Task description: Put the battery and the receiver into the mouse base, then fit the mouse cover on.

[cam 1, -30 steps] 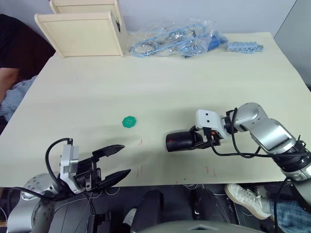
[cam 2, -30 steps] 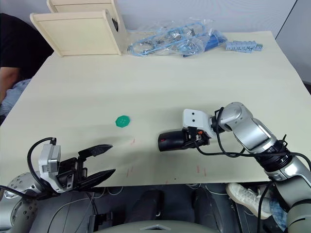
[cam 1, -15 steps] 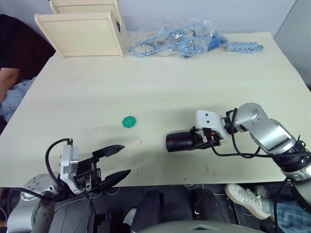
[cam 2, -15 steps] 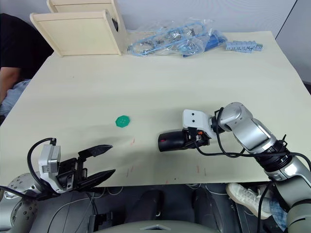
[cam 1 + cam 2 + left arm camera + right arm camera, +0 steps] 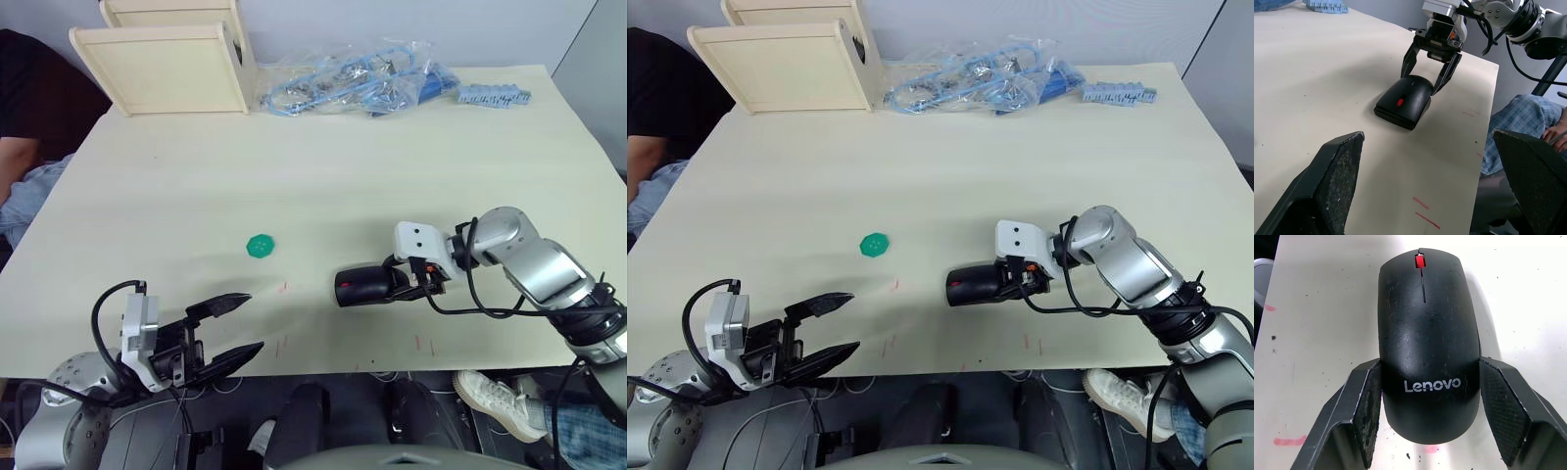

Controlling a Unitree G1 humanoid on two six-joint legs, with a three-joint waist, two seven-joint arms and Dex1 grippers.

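1. The right tool (image 5: pixel 1425 406) brackets the rear of the mouse, its fingers (image 5: pixel 1369 406) closed on the body; both pads grip the shell.
2. The mouse cover (image 5: pixel 1425 347) sits on the mouse base (image 5: pixel 1396 113), so the last step looks done or nearly so. The next move probably calls for a check of the seating, then a straight pull back.
3. The battery must be inside, hidden.
4. The left tool (image 5: pixel 227 328) hangs at the counter's (image 5: pixel 323 166) near edge, fingers spread apart and holding nothing.
5. A green disc (image 5: pixel 260 245) lies between the two tools.
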